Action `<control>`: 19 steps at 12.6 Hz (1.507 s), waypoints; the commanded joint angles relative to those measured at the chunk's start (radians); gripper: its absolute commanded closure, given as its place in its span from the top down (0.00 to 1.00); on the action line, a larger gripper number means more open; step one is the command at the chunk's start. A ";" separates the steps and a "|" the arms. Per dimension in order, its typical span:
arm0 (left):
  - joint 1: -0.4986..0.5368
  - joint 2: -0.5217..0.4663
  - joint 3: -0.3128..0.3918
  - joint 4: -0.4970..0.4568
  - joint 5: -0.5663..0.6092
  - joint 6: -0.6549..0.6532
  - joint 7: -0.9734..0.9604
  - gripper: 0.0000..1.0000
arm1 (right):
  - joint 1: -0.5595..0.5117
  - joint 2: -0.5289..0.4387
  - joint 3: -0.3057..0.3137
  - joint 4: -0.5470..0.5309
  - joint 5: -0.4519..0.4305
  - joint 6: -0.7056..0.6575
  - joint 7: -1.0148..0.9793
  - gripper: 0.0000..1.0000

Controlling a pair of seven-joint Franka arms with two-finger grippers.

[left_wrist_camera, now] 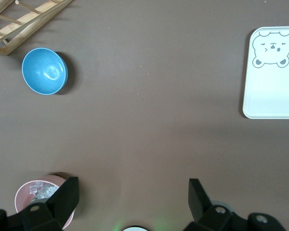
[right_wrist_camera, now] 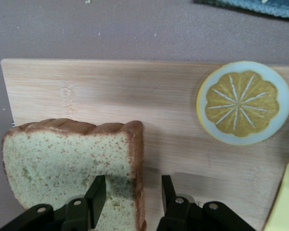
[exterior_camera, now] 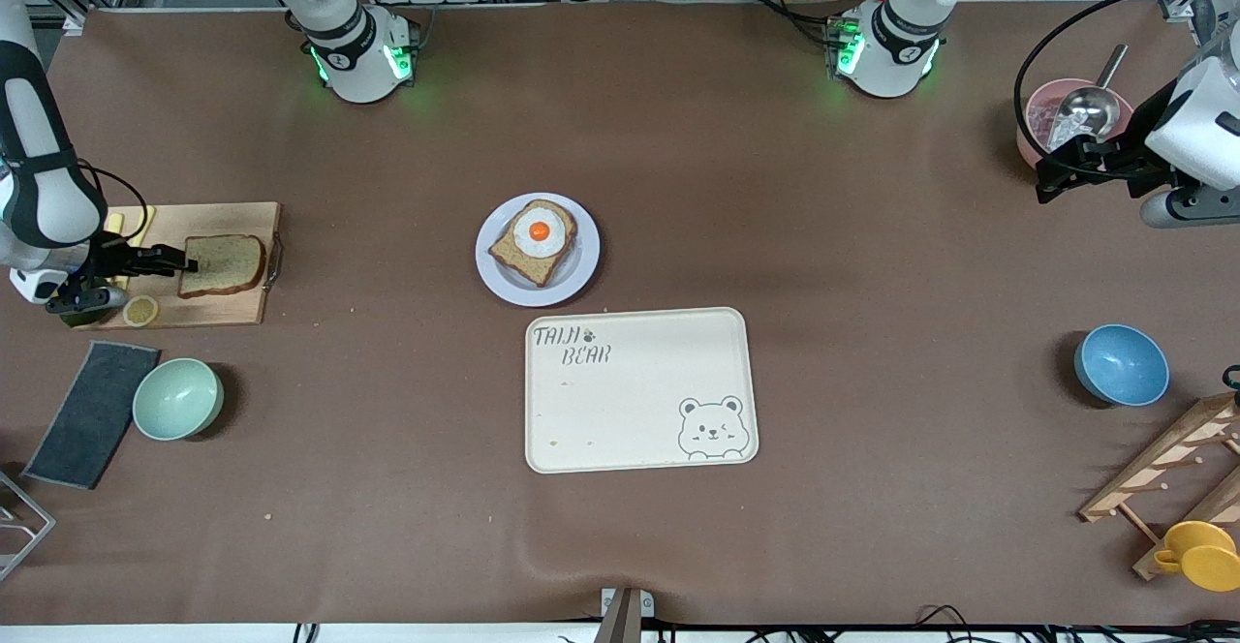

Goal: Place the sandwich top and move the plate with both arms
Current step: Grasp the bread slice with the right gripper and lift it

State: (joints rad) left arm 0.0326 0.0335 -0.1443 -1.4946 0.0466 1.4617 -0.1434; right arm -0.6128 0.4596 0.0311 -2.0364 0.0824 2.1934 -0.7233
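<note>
I see the right gripper [right_wrist_camera: 130, 199] straddling the crust edge of the sandwich top [exterior_camera: 222, 264] on the cutting board [exterior_camera: 238, 309] at the surface's right-arm end, jaws spread, not yet pinching, while the left gripper [left_wrist_camera: 130, 199] waits with jaws spread beside the pink bowl [exterior_camera: 1035, 122].

The front camera hangs high and faces my 2 bases, which stand along its top edge; it takes in the whole table [exterior_camera: 872, 546]. The camera on my left wrist looks straight down from high up, over my left arm's end; it shares the blue bowl [left_wrist_camera: 44, 71] and a corner of the tray [left_wrist_camera: 272, 103] with the front view. The camera on my right wrist is very near the cutting board [right_wrist_camera: 149, 91]; it shares the bread slice [right_wrist_camera: 62, 163] and lemon slice [right_wrist_camera: 243, 102].
</note>
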 commanded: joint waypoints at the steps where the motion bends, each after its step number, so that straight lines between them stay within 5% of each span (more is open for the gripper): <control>1: 0.003 -0.007 -0.001 -0.003 0.002 -0.003 -0.013 1.00 | -0.027 0.010 0.021 0.001 0.017 0.005 -0.024 0.29; 4: 0.004 -0.006 -0.003 -0.004 0.001 -0.003 -0.013 1.00 | -0.028 0.014 0.021 0.001 0.049 0.005 -0.024 0.01; 10: 0.013 -0.006 0.003 -0.009 0.001 -0.003 -0.013 1.00 | -0.018 0.030 0.027 0.011 0.062 -0.007 -0.025 0.00; 15: 0.020 -0.004 0.002 -0.016 0.001 -0.003 -0.009 1.00 | 0.022 0.021 0.038 0.166 0.094 -0.337 -0.002 0.00; 19: 0.015 0.011 -0.001 -0.015 0.002 0.012 -0.010 1.00 | 0.122 -0.007 0.041 0.185 0.155 -0.449 0.096 0.00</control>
State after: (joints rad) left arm 0.0490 0.0400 -0.1411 -1.5078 0.0466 1.4632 -0.1434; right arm -0.5375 0.4618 0.0727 -1.8589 0.1998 1.7857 -0.6683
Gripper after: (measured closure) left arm 0.000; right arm 0.952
